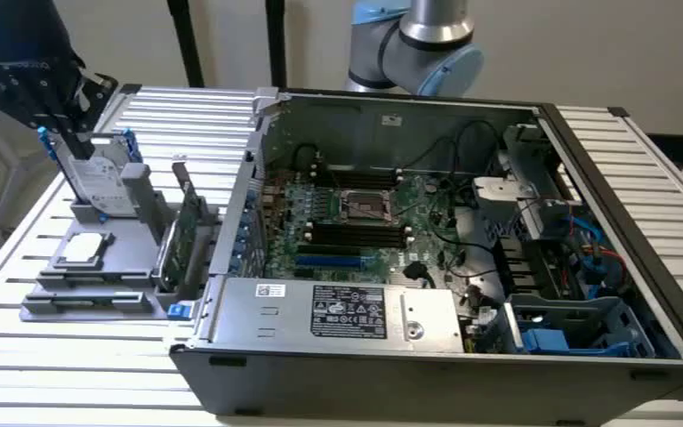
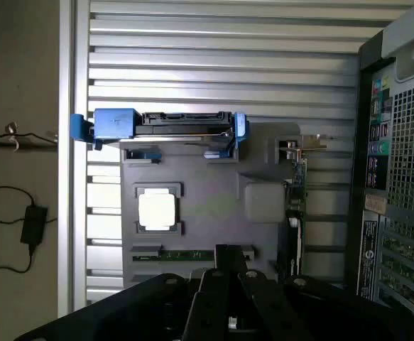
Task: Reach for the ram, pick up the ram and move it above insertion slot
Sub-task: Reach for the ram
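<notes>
The ram (image 2: 184, 253) is a thin green stick lying in a slot of the grey fixture (image 2: 214, 206), on the side of the white-topped chip (image 2: 157, 210) away from the blue-framed drive. My gripper (image 1: 78, 149) hangs above the fixture at the exterior view's left, on the ram's side of the blue-framed drive (image 1: 104, 182). Its dark fingers (image 2: 228, 264) are shut with nothing between them, and their tips show just beside the ram's end, apart from it. The black insertion slots (image 1: 359, 234) lie on the motherboard inside the open computer case (image 1: 317, 316).
A wider green card with a metal bracket (image 1: 182, 238) stands upright on the fixture's side nearest the case. The case wall (image 1: 245, 205) rises right beside it. The slatted metal table (image 1: 45, 365) runs under everything, and cables (image 2: 8, 227) lie on the floor beyond its edge.
</notes>
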Robot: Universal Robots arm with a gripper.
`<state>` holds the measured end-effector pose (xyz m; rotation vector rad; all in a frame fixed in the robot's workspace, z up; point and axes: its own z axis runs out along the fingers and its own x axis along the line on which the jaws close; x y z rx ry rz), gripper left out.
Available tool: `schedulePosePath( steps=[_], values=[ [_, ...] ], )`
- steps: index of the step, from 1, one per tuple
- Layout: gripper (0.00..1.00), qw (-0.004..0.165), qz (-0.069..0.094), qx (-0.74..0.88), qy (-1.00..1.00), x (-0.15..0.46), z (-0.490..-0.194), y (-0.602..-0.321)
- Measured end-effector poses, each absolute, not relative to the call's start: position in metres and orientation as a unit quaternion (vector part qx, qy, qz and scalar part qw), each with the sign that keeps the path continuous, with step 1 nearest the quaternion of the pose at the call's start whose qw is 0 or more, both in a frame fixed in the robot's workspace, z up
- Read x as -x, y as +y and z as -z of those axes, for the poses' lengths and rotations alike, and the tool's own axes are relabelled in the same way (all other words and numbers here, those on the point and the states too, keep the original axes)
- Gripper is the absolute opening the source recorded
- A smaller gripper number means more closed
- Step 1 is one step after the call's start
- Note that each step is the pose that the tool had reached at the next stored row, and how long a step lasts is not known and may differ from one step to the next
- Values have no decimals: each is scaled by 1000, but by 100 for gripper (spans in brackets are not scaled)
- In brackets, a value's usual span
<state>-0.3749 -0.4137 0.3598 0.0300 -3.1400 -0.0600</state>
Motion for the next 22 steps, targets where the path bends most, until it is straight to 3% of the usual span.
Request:
schedulePosePath(
  steps=[15, 22],
  values=[
    [11, 1, 19, -10, -1000, 375, -360, -415],
    [11, 0, 19, -10, -1000, 378, -360, -445]
  ],
)
